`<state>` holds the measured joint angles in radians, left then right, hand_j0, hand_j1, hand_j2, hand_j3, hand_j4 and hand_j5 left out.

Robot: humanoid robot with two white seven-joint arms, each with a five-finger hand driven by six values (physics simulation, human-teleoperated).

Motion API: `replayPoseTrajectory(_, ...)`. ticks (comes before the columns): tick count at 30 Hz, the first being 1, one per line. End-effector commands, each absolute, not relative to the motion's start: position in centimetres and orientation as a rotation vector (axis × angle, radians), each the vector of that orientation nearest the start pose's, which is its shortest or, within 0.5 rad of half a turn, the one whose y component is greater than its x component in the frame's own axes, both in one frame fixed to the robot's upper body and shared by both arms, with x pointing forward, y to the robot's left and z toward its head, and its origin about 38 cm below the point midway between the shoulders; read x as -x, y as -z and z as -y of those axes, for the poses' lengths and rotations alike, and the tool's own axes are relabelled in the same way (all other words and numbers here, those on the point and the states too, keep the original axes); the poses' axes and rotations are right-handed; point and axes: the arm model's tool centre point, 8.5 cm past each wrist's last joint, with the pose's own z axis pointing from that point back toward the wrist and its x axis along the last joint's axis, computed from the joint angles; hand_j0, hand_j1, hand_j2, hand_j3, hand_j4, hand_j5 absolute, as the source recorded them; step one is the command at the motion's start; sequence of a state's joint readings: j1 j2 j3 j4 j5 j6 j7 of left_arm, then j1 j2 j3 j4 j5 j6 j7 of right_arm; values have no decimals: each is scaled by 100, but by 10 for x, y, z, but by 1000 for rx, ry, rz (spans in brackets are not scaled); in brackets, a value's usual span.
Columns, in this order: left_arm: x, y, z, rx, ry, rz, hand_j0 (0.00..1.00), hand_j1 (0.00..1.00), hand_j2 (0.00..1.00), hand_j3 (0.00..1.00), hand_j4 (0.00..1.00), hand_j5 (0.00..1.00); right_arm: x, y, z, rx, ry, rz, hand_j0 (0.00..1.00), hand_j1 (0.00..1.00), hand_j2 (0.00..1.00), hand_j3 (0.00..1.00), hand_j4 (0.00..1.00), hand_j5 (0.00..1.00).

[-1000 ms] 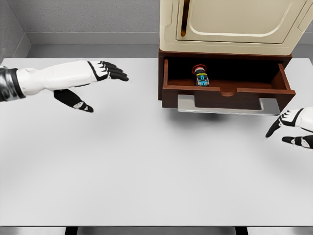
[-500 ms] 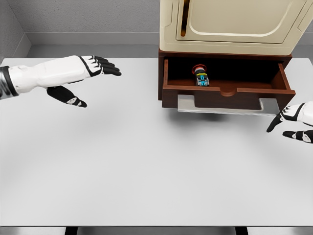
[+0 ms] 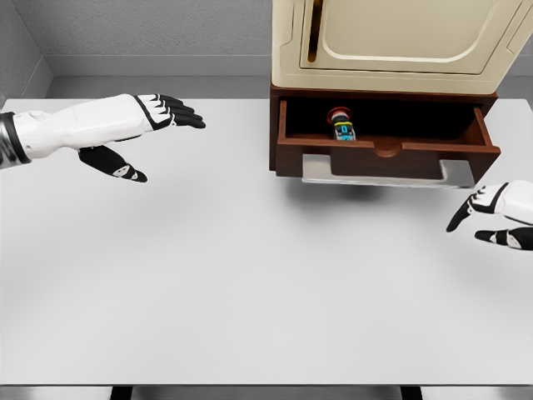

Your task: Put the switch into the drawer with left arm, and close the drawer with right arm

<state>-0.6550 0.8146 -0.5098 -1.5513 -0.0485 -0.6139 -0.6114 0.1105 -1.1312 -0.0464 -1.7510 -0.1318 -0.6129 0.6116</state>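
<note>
The head view looks down on a white table (image 3: 250,283) with a cream cabinet (image 3: 391,42) standing at its far edge, right of centre. Beneath the cabinet a dark brown wooden drawer (image 3: 387,158) is pulled out toward the robot. Inside it, near the back and left of centre, lies the switch (image 3: 341,127), a small cylinder with a red cap, a black body and bright markings.

The left hand (image 3: 146,125) enters from the left edge and hovers above the table, well apart from the drawer. Its black-tipped fingers are stretched out flat, the thumb hanging below, and it holds nothing.

The right hand (image 3: 495,218) shows at the right edge, low and in front of the drawer's right corner, against its front and pushing it in. Its fingers are loosely spread and it grips nothing.

Judging from this layout, the first half of the task looks done: the switch rests in the drawer and the left hand is clear. What remains is the closing, since the drawer is open and the right hand has only begun to push it in.
</note>
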Motion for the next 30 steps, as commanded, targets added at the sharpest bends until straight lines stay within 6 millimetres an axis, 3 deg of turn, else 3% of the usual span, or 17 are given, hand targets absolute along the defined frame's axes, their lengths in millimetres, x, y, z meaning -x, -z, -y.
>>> replayPoseTrajectory(1, -421, -284, -282, -183, 1923, 1757, 100, 100, 100, 100, 100, 100, -311, -246, 400, 142, -1762, 1483, 59, 59, 59, 59, 59, 59)
replayPoseTrajectory(14, -421, -284, -284, -188, 1926, 1750, 100, 100, 100, 100, 100, 100, -334, -241, 387, 123, -1738, 1540, 60, 60, 60, 60, 60, 60)
replayPoseTrajectory(22, -421, -284, -284, -189, 1927, 1749, 100, 100, 100, 100, 100, 100, -350, -234, 394, 135, -1676, 1552, 61, 61, 61, 61, 61, 61)
replayPoseTrajectory(30, -421, -284, -285, -192, 1928, 1746, 100, 100, 100, 100, 100, 100, -367, -243, 373, 120, -1686, 1626, 62, 62, 62, 62, 62, 62)
